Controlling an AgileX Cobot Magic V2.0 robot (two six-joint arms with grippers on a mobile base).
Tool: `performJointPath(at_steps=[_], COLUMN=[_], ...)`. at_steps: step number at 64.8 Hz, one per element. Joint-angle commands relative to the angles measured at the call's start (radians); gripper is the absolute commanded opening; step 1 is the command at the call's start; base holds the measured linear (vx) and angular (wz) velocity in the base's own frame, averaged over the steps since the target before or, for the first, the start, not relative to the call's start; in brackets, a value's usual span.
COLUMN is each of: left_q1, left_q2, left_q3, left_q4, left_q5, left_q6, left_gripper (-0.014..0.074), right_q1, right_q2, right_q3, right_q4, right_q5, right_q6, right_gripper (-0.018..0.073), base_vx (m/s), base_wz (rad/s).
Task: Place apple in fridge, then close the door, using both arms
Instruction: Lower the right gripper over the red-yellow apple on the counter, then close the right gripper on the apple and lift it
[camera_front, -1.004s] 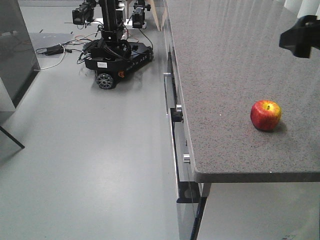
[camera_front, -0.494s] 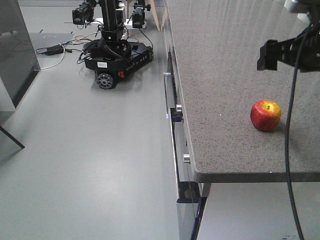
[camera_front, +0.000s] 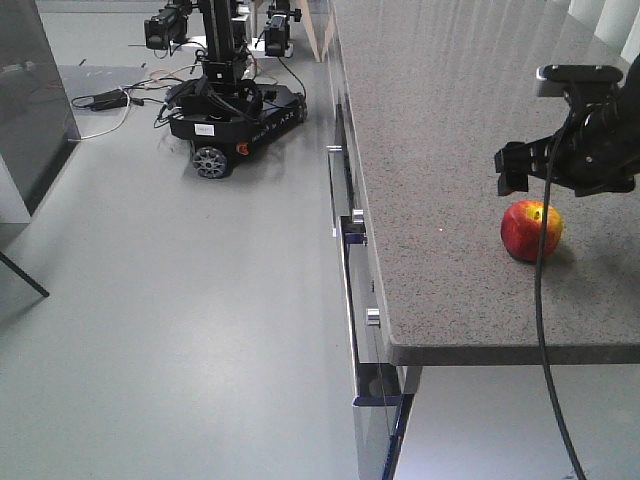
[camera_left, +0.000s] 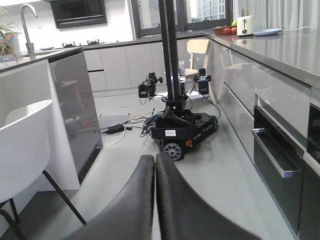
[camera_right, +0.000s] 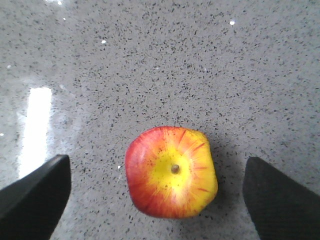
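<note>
Small round red-and-yellow apple (camera_front: 531, 230) sitting stem-up on grey speckled stone tabletop (camera_front: 450, 120). Black right pincer (camera_right: 156, 162) hovering directly above it, spread wide, gripping nothing, fingers straddling fruit. Imo: be dropping straight down, keeping stem centred, closing gently around widest part, since round fruit is probably rolling easily. Black left pincer (camera_left: 154, 165) pressed shut, carrying nothing.

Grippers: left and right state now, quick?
Left gripper: shut, holding nothing.
Right gripper: open, one finger on either side of the apple, not gripping it.
</note>
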Motion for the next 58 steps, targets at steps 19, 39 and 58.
performJointPath(at_steps=[19, 39, 58], left_q1=[-0.006, -0.006, -0.006], left_q2=[-0.016, -0.016, -0.016], left_q3=[0.029, 0.029, 0.029], left_q4=[-0.008, -0.008, -0.008], left_q5=[-0.069, -0.069, -0.069], left_q6=[-0.01, -0.01, -0.01], left_gripper=[-0.0006, -0.0006, -0.0006], right_q1=[-0.003, -0.003, -0.003], right_q2=[0.045, 0.099, 0.109], right_q3=[-0.035, -0.035, -0.035], right_q4=[-0.051, -0.059, -0.101], right_q5=[-0.068, -0.077, -0.076], right_q6=[0.009, 0.011, 0.041], right_gripper=[0.0648, 0.064, 0.0571], base_vx=[0.0, 0.0, 0.0], base_wz=[0.0, 0.0, 0.0])
